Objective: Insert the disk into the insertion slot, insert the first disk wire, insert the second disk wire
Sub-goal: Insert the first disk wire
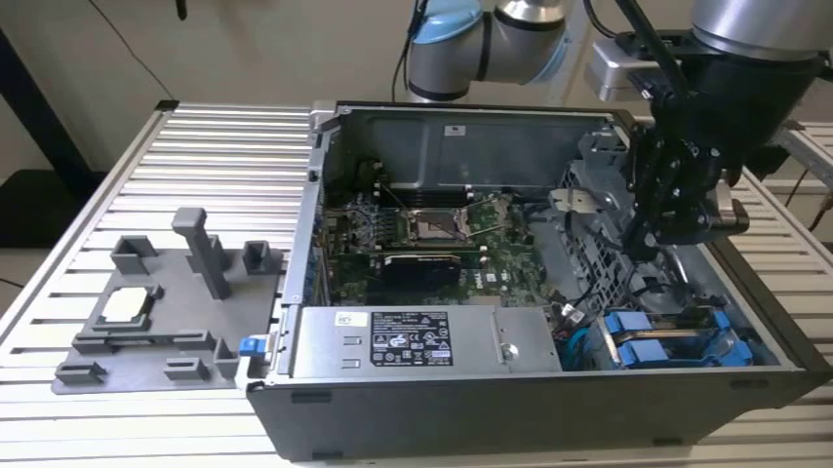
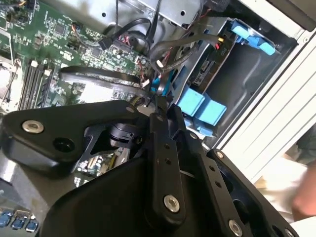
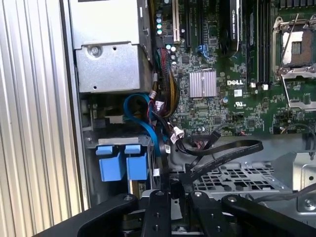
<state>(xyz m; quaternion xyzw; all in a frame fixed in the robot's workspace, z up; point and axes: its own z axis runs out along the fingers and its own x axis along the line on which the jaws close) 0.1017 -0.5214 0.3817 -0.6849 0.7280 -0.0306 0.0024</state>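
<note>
Right up against the lens in both wrist views you have the gripper (image 2: 158,101), matt black links with bright round screw heads, tapering to slim tips. Its claw is drawn narrow, tips almost together, and it looks pinched on a black cable that curves away in a loop, beside a smooth flat blue ribbon. In the exterior view you see the gripper hanging inside the open computer case (image 1: 521,400), toward that view's right, above the drive corner. The disk (image 3: 137,165) already sits in the insertion slot (image 3: 91,143), a bay of dull grey sheet metal. The disk's glossy blue plastic front shows, touching a second blue front (image 3: 111,167) of the same squared shape. Black flat cables (image 3: 227,148) arc over a perforated steel plate (image 3: 232,175) just beside the claw. Beyond them lies the green motherboard (image 3: 212,108), speckled with small parts and carrying a finned silver heat sink (image 3: 203,83). Outside the case, you've got the ribbed aluminium table (image 1: 195,156) and, well apart at the exterior view's left, a blocky grey plastic fixture (image 1: 156,312).
</note>
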